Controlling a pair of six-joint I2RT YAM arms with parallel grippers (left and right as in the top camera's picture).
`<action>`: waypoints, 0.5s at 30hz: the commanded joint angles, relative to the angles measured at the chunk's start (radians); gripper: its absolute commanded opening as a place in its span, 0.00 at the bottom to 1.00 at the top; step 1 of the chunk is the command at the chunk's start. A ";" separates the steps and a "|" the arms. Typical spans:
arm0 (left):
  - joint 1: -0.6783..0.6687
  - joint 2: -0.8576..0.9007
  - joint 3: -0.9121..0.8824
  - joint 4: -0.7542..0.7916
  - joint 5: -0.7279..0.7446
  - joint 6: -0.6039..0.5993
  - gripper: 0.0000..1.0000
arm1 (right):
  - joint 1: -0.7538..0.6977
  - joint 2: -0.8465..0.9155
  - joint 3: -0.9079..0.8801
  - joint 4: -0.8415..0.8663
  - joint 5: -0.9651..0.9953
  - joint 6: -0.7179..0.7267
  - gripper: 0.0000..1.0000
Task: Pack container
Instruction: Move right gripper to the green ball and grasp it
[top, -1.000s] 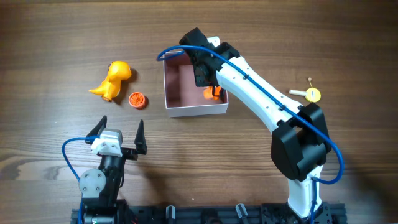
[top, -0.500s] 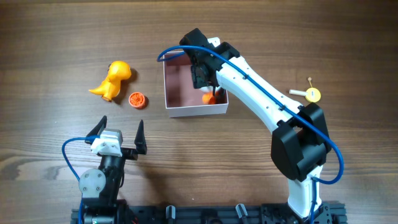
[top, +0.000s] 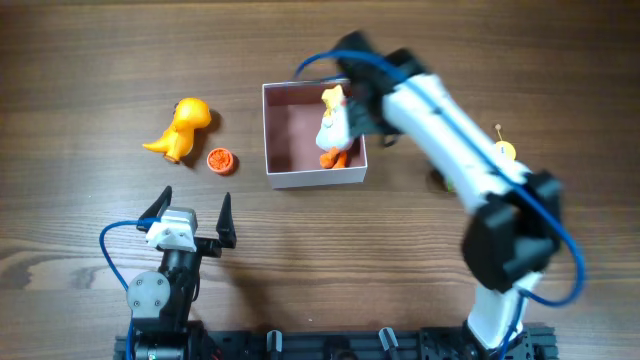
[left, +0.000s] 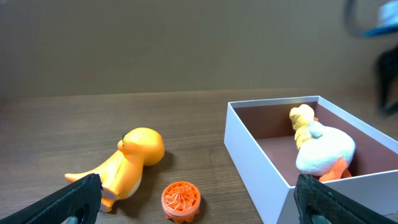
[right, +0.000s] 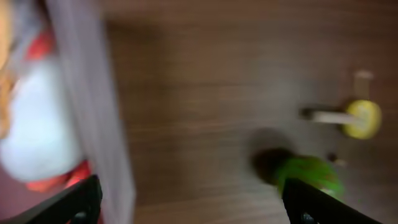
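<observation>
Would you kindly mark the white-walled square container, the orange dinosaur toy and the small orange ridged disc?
white-walled square container (top: 315, 180): overhead view, front wall.
orange dinosaur toy (top: 179, 135): overhead view, body.
small orange ridged disc (top: 221, 160): overhead view, centre.

A dark brown wood-grain table (top: 80, 60) filled the overhead view, evenly lit, with soft shadows. Beyond its far edge, the left wrist view showed a plain dull brown backdrop (left: 155, 43).

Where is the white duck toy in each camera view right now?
Overhead: the white duck toy is at top centre, against the right side of the container.
Left wrist: the white duck toy is at right, lying in the container.
Right wrist: the white duck toy is at the far left edge, blurred.
Shared landmark: the white wall of the container.
</observation>
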 joint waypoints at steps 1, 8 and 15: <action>-0.005 -0.007 -0.008 0.002 0.018 0.019 1.00 | -0.135 -0.160 0.033 -0.047 -0.022 -0.003 0.96; -0.005 -0.007 -0.008 0.002 0.018 0.019 1.00 | -0.355 -0.196 -0.055 -0.113 -0.163 -0.105 1.00; -0.005 -0.007 -0.008 0.002 0.018 0.019 1.00 | -0.430 -0.196 -0.282 0.009 -0.242 -0.219 0.98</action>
